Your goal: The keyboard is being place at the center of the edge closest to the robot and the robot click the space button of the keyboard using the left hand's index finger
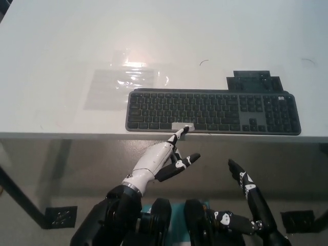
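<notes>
both hands empty: left hand (159, 161) points its index finger (177, 137) onto the space bar (183, 126) of the keyboard (212, 111), other fingers loose; right hand (248, 192) rests low, fingers spread.

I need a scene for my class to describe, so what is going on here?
A humanoid robot is working at a white table. Its white left hand reaches in over the near edge, one finger stretched out with its tip at the front edge of the space bar of a dark keyboard. The keyboard lies along that near edge. Whether the key is pressed down cannot be told. The black right hand rests low at the right, in front of the table, holding nothing.
</notes>
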